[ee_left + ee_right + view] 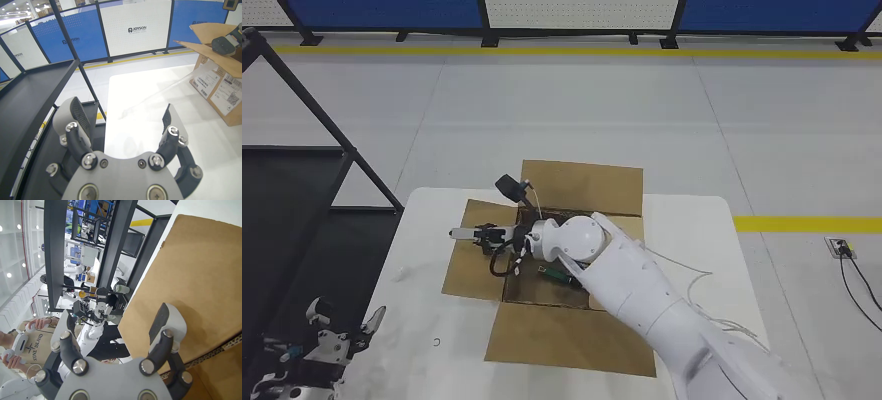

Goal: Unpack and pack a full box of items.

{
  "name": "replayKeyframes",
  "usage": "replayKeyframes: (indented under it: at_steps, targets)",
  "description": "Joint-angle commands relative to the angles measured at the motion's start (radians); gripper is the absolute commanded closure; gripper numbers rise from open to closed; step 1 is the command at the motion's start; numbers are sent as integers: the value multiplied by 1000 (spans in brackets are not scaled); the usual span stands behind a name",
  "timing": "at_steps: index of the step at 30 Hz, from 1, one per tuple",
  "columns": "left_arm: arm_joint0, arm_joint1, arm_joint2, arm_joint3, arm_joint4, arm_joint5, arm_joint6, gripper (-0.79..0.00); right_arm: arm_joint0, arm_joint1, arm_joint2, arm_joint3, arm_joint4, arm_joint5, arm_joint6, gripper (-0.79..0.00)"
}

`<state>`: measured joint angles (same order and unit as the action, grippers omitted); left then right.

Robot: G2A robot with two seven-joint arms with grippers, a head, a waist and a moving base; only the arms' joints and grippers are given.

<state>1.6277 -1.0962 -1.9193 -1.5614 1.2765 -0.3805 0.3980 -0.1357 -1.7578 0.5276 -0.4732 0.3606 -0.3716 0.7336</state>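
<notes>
**Both jaws empty; box open and waiting**

Your right gripper (115,317) stands wide open with nothing in it. One finger is above the other over the cardboard box's left flap (189,275), and the tips are just past that flap's outer edge. I cannot tell whether the pad touches the card.

Your left gripper (122,113) is also spread wide and empty. It hangs over the edge of the white table (432,300), beside a black shelf cart (37,85), at about 8 o'clock from the box and well apart from it.

The cardboard box (582,185) sits mid-table with three flaps folded out and the right one lying over the right part of the opening. The right arm hides most of the contents. A green item (560,276) shows near the box's centre, but I cannot tell what it is.

**Handling, as I judge it**
- The box is corrugated, so it is light, with fairly stiff walls.
- The flaps hinge freely and will bend instead of carrying load, so don't lift or drag the box by one.
- The table looks smooth, so the box may slide if you pull sideways. Brace a wall with your left gripper while the right reaches in from above.
- Pinch the green item across its narrow side once it is in clear view.

A clear strip of film or tape (160,90) trails from the box down to the table. It is limp and could snag a finger.

**Writing**
- White shipping labels (208,79) with barcodes and a square code cover the box's side wall.
- The fence panels behind carry a logo.
- I leave all of this print unread.
</notes>
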Motion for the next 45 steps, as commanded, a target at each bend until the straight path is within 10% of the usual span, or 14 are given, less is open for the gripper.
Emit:
replayKeyframes:
  at_steps: [1,19,33,45]
  targets:
    - [4,0,2,-13,10,-1,3,-785,4,5,24,8,20,-35,28,-785]
    - [66,-6,-7,-179,41,25,16,-785,-81,111,217,-98,83,-95,193,-785]
    - [56,-11,-27,-88,-21,17,24,-785,-111,35,80,-103,-182,-38,-42,-785]
    - [48,-12,-38,-63,-30,5,18,-785,-92,14,132,-37,-122,-164,10,-785]
